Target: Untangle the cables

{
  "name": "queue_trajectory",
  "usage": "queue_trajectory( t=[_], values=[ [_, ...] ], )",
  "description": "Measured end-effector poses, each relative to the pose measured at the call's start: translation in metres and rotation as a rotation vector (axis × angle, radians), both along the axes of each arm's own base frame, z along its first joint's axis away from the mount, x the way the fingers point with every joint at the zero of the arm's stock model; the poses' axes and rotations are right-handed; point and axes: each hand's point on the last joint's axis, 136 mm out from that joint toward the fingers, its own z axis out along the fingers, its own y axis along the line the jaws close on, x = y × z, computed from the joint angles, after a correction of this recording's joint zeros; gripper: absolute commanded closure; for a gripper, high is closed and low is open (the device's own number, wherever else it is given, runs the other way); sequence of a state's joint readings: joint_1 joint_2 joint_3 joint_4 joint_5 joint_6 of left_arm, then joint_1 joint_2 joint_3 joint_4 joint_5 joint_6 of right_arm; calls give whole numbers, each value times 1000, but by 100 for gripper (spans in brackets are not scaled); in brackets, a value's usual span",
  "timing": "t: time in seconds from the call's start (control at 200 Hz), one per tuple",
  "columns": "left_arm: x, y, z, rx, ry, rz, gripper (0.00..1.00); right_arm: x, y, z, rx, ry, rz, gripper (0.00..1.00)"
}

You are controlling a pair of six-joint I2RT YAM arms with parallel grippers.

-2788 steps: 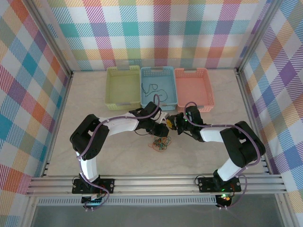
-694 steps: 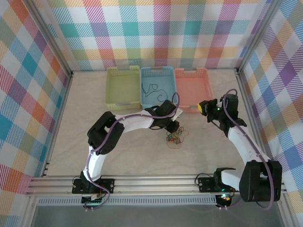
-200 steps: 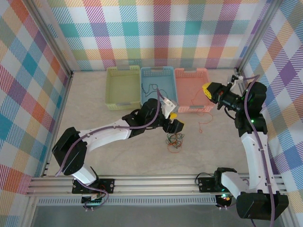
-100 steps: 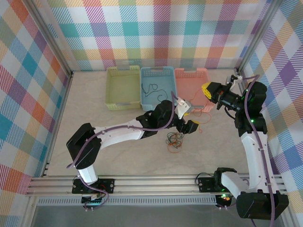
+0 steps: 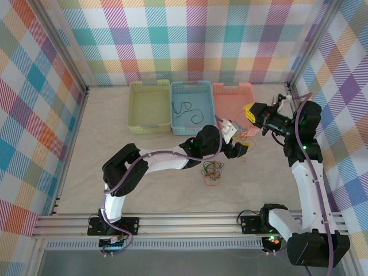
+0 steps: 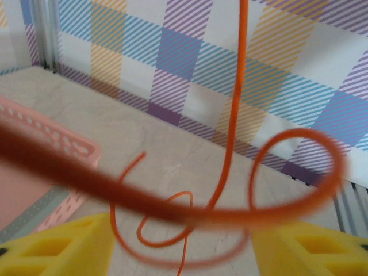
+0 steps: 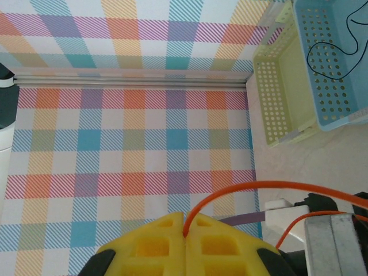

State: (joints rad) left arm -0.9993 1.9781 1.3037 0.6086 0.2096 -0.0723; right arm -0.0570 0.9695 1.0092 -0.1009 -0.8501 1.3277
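Orange cable (image 6: 230,144) hangs from the right gripper (image 7: 185,227), which is clamped on it. A loop lies crosswise between the parted fingers of the left gripper (image 6: 181,244).

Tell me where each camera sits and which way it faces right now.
Top external: above and behind the arm bases, looking down on the table and cable clump; left tool and right tool show.
Left wrist: low over the table, facing the plaid wall past the pink basket; its yellow fingers stand apart.
Right wrist: raised, rolled sideways, facing the blue basket and plaid wall; its pads are closed.
Shared: both wrist views see the orange cable, pinched in the right tool.
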Motion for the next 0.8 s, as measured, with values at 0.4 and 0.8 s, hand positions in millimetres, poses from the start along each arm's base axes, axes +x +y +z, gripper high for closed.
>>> queue_trajectory(
  t=[0.4,0.8],
  values=[
    [7,-2,23,-125,-32,33,95,-1,2,-11,2,14,12,100],
    [13,6,3,-56,20,83,100,-1,-1,-8,-35,-40,-9,9]
  ],
)
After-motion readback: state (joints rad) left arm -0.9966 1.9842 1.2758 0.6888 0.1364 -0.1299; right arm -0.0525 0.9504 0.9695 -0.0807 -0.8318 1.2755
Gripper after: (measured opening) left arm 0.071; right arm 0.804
